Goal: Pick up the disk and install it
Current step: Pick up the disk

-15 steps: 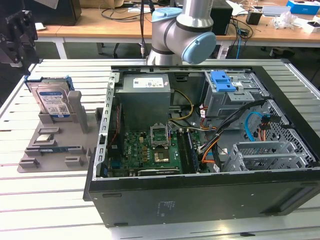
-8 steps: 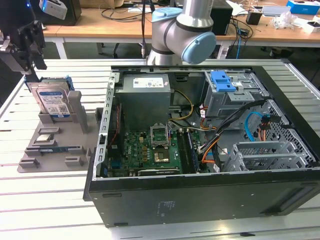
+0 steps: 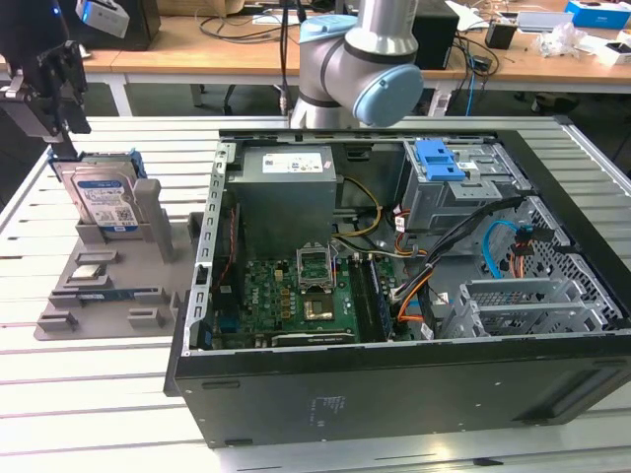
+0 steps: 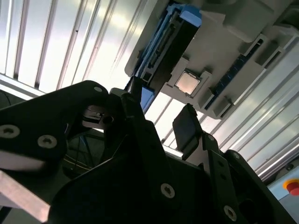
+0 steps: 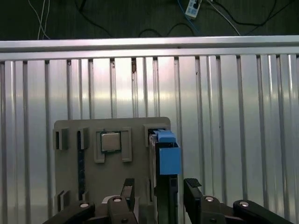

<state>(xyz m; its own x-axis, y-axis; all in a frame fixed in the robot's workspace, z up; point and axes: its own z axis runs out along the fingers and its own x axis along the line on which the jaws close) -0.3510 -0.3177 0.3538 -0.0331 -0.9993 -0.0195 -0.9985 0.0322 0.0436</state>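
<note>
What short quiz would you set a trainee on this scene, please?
1. True or false: the disk already sits inside the computer case.
2. Choose one: the pincer is A) shut on the disk, B) open and lined up with the disk, C) inside the case.
3. Fill in: on the grey holder, beside the upright disk, lies a square silver ____.
Key: 1 false, it stands in the holder outside the case; 2 B; 3 chip.

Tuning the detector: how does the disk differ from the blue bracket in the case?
The disk stands on edge in the grey fixture; the blue bracket sits on the drive cage. The disk carries a labelled silver drive; the blue bracket shows bare plastic. Both have bright blue plastic.
</note>
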